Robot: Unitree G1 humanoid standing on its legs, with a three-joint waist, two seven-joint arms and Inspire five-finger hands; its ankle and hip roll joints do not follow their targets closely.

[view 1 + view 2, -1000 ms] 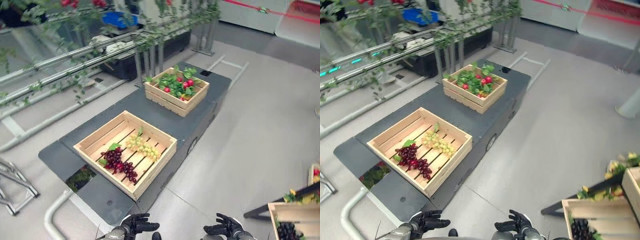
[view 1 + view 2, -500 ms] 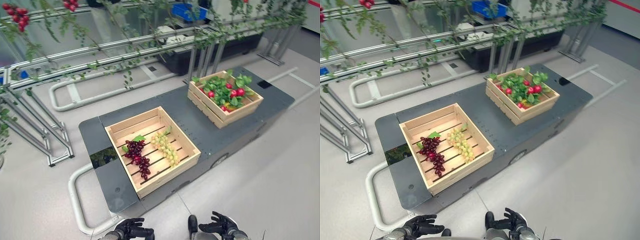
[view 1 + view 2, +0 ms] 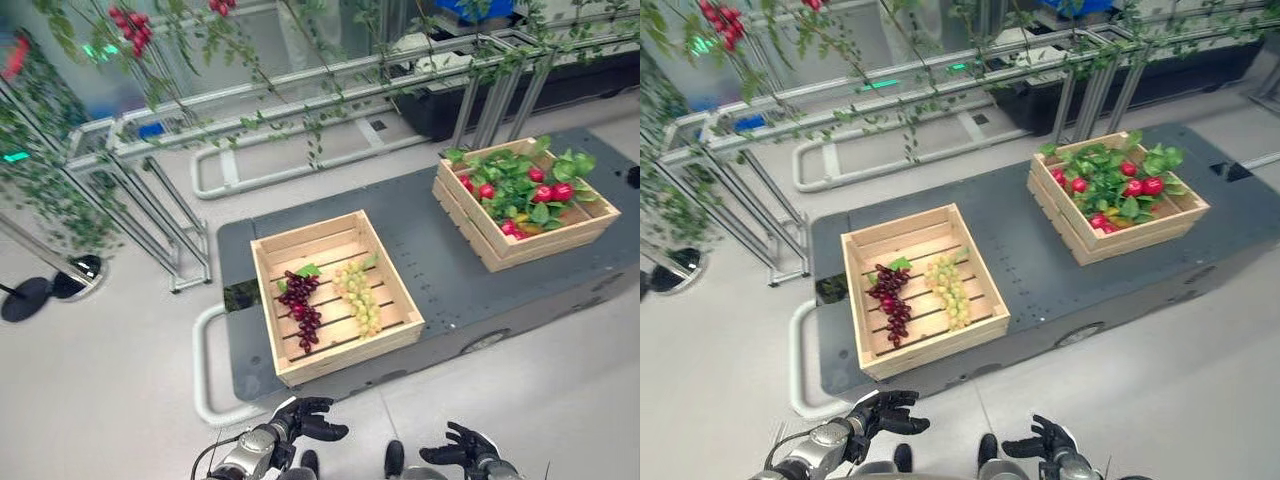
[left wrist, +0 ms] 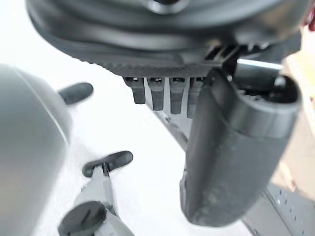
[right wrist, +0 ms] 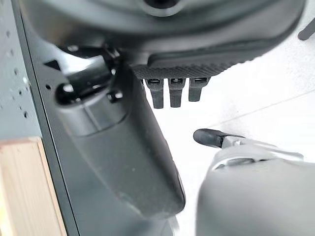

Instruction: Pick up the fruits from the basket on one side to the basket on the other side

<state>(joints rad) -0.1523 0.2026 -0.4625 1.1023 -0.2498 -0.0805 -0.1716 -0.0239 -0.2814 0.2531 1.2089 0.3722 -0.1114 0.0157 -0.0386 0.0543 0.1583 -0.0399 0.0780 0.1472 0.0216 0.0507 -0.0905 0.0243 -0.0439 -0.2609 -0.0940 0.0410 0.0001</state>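
- Your left hand (image 3: pixel 300 418) and right hand (image 3: pixel 462 455) hang low in front of you, short of the platform (image 3: pixel 440 270), fingers loosely spread and holding nothing — so the step in hand is, I judge, the approach and first reach.
- The near crate (image 3: pixel 335 296) sits on the platform's left part, just ahead of your left hand. Inside lie the dark red grapes (image 3: pixel 300 308) and, touching or just beside them, the green grapes (image 3: pixel 360 298).
- Pick one bunch and come down from above, over the near wall rather than through it; the left hand is the nearer of the two.
- Close round the thick upper part of the bunch by its leaf — loose berries will likely slip or swing.
- Farther off to the right stands the far crate (image 3: pixel 525 200), already full of leaves and red fruit (image 3: pixel 545 192); lift high enough to clear its rim.
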